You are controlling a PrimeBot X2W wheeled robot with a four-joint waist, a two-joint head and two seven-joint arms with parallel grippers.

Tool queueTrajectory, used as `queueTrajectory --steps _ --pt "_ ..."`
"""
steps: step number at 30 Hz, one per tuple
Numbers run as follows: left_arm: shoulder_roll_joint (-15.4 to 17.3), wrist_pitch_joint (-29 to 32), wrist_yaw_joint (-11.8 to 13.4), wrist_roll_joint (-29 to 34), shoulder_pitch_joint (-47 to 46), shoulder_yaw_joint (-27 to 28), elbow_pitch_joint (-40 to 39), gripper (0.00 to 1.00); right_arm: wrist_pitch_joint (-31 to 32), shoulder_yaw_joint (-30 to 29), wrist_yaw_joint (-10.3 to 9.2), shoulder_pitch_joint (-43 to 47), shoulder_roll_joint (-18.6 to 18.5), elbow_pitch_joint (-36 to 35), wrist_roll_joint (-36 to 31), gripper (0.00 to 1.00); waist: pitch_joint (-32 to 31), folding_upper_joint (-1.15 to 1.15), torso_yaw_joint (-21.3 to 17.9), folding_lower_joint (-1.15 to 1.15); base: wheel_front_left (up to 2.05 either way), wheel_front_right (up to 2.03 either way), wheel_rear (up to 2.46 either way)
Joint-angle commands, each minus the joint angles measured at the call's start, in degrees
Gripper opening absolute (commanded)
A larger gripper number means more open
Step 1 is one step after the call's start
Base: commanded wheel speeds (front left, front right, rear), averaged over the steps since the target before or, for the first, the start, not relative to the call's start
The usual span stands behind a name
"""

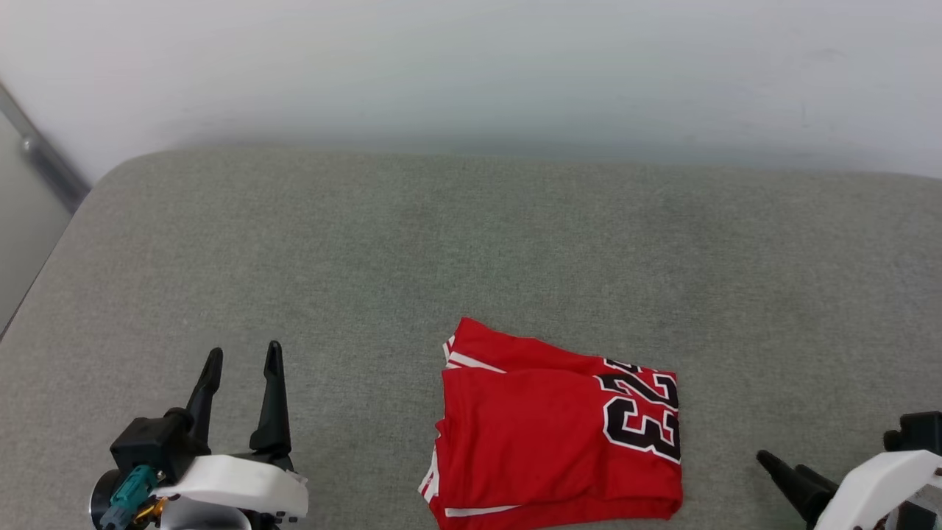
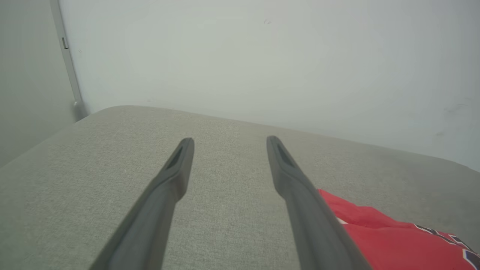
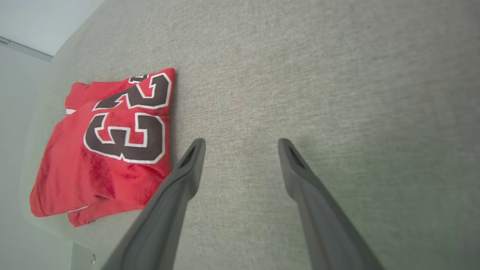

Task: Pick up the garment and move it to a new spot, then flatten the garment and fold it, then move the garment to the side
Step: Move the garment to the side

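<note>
The garment [image 1: 556,430] is a red jersey with white trim and a black number 23, lying folded into a compact rectangle near the front edge of the grey cushioned surface [image 1: 471,243]. It also appears at the lower right of the left wrist view as the garment [image 2: 393,243], and at the left of the right wrist view as the garment [image 3: 108,142]. My left gripper [image 1: 243,361] stands open at the lower left, well left of the jersey, holding nothing. My right gripper [image 1: 784,464] is open at the lower right, apart from the jersey. Open jaws show on the left gripper [image 2: 229,141] and the right gripper [image 3: 242,144].
A pale wall [image 1: 471,66] runs behind the grey surface. A grey rail [image 1: 44,158] slants down the wall at the far left. The surface's rounded left edge [image 1: 44,265] drops off beside it.
</note>
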Motion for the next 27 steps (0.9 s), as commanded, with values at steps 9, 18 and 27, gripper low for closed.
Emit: queueTrajectory --steps 9,18,27 --pt "-1.8 -0.1 -2.5 2.0 -3.3 2.2 1.4 1.0 5.0 5.8 -0.03 -6.5 4.5 7.3 16.1 1.0 6.1 0.0 3.9 0.0 0.0 0.0 0.0" --pt "-2.7 -0.1 -3.7 3.5 -4.3 3.3 2.4 1.0 3.6 11.3 -0.02 -9.3 3.1 8.4 25.2 0.0 6.7 0.0 4.1 0.0 0.0 0.0 0.0" --pt "-2.5 -0.1 -4.3 4.2 -1.5 4.1 3.4 1.0 -2.6 20.6 -0.02 -11.2 -5.4 5.8 13.5 0.0 1.7 0.0 -0.1 0.0 0.0 0.0 0.0"
